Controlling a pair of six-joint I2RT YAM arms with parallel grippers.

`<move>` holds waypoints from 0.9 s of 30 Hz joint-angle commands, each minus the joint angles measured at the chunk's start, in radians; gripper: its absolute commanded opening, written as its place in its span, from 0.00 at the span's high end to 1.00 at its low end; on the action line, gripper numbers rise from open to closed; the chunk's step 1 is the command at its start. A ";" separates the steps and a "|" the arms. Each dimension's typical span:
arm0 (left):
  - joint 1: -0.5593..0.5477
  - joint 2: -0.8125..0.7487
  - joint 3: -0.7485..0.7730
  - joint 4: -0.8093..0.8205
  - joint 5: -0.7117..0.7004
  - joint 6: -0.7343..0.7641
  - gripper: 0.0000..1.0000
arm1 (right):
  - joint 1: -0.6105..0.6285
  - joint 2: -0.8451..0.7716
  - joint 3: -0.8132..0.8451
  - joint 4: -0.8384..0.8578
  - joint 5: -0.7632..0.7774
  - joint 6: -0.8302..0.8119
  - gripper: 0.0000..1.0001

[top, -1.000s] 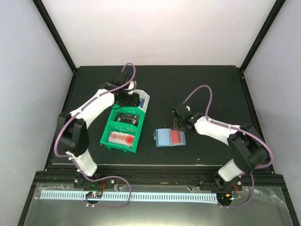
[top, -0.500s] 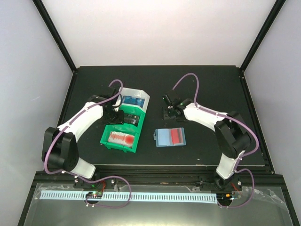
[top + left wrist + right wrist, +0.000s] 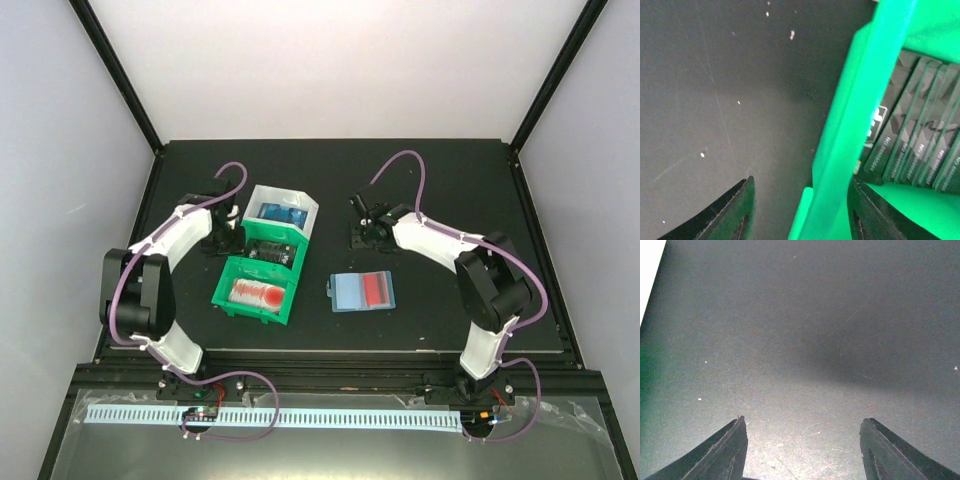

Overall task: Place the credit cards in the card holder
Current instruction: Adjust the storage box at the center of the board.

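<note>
Left hand (image 3: 800,181) spread wide, straddling green bin (image 3: 860,100) wall beside black cards (image 3: 920,145). Right hand (image 3: 802,420) wide over dark worktop (image 3: 800,315). Red card (image 3: 376,289) on card holder (image 3: 348,292).

Open card holder (image 3: 350,292) lay mid-table, red card (image 3: 377,289) on it. The right gripper (image 3: 362,234) sat at its 12 o'clock, apart; green bins (image 3: 224,280) at 9 o'clock, left gripper (image 3: 222,235) beside them.
</note>
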 commanded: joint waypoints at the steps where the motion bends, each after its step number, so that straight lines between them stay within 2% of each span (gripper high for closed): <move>1: 0.014 0.052 0.093 0.007 -0.079 0.046 0.49 | -0.021 0.015 0.031 -0.011 0.000 -0.022 0.37; 4: 0.015 0.080 0.132 0.021 -0.111 0.061 0.50 | -0.030 0.019 0.037 -0.013 -0.003 -0.028 0.37; 8: 0.016 0.129 0.199 0.048 -0.142 0.112 0.56 | -0.041 0.026 0.048 -0.019 -0.009 -0.034 0.37; 15: 0.016 0.209 0.270 0.124 -0.130 0.202 0.63 | -0.049 0.028 0.053 -0.035 -0.014 -0.051 0.37; 27: 0.019 0.325 0.464 0.155 -0.127 0.241 0.60 | -0.051 -0.007 0.029 -0.039 -0.030 -0.057 0.37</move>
